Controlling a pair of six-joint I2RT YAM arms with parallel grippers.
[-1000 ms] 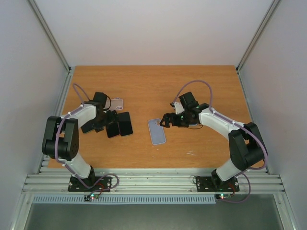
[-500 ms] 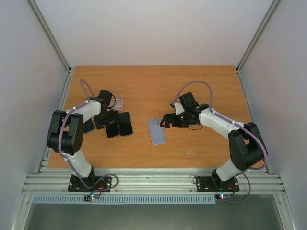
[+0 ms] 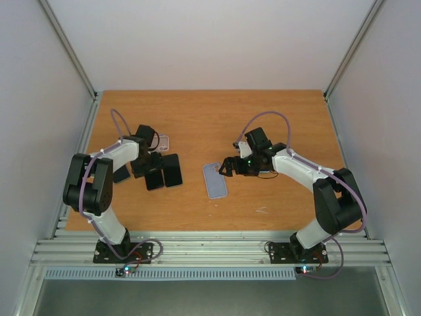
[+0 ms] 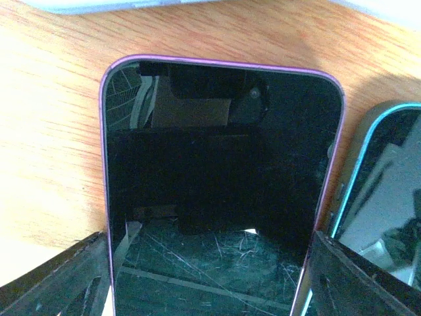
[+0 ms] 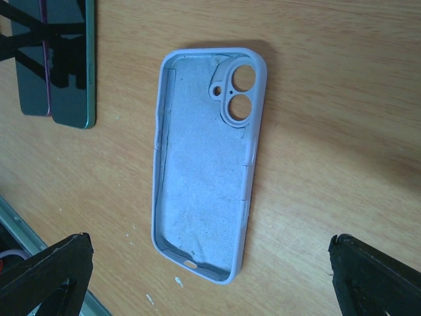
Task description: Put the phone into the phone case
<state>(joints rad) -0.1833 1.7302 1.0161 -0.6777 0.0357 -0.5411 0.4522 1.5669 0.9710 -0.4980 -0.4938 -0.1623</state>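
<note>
Wooden table (image 3: pixel 210 118), purple-rimmed phone (image 4: pixel 217 191), empty case (image 5: pixel 204 171)

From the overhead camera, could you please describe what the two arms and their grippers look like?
The left arm and right arm have white shells, bulky black joints and lilac cables looping alongside. The left gripper and right gripper are black, with scuffed wedge-shaped fingers.

On the table (image 3: pixel 197 112) I see the phone case (image 3: pixel 215 180) near the middle, open side up; right gripper (image 3: pixel 225 166) just beside its far end; well to its left, phone (image 4: pixel 220 178) and second phone (image 4: pixel 381 197) lie side by side; left gripper (image 4: pixel 209 276) straddles the phone; second case (image 3: pixel 161 141) lies behind them.
</note>
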